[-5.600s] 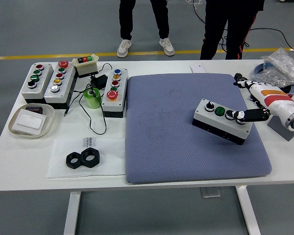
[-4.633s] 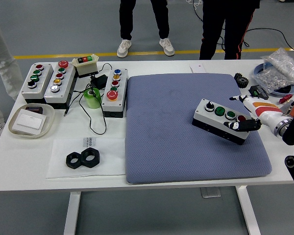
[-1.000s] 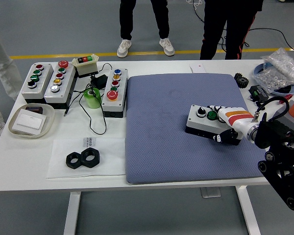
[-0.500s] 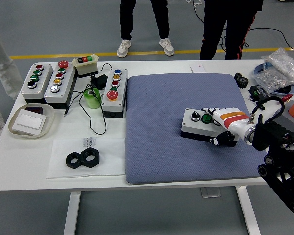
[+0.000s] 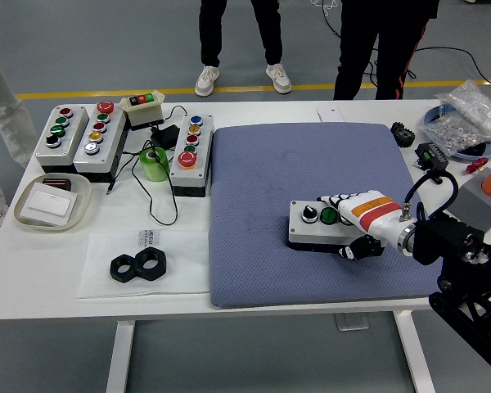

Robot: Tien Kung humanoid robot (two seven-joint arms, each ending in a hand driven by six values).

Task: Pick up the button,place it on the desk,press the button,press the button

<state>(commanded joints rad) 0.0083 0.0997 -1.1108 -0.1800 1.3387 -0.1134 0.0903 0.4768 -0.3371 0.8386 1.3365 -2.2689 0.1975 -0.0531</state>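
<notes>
- The button box [image 5: 315,224], a grey box with a black base, lies on the blue-grey mat [image 5: 262,205] right of the frame's centre, with a black knob and a green button showing on its top.
- The right hand [image 5: 358,221] comes in from the lower right and is clamped on the box's right end: white fingers [image 5: 335,199] lie over the top and a dark thumb curls against the near side.
- The mat covers the middle of the white desk [image 5: 33,246].
- In the upper left stand three more button boxes [image 5: 90,139], and a green tape roll [image 5: 155,164] sits among them.
- Two black nuts [image 5: 137,265] lie at lower left.
- A beige tray [image 5: 52,201] sits at the left edge.
- Two people's legs [image 5: 237,41] show beyond the desk at the top.
</notes>
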